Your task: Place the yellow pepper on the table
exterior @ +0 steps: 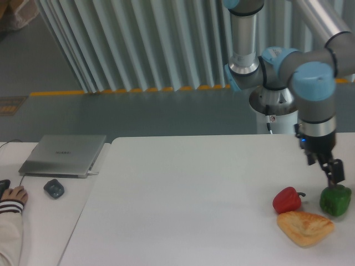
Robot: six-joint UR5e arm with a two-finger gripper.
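No yellow pepper shows in this view; it is hidden or out of view. My gripper [334,176] hangs above the right side of the white table [194,194], its dark fingers overlapping the top of a green pepper [335,200] in the view. The fingers are seen edge-on, so I cannot tell whether they are open or shut, or whether they grip the green pepper's stem. A red pepper [287,200] with a dark stem lies just left of the green one.
A tan triangular pastry [305,228] lies in front of the two peppers. On the smaller desk at the left are a grey laptop [64,155], a dark mouse [54,188] and a person's hand [14,195].
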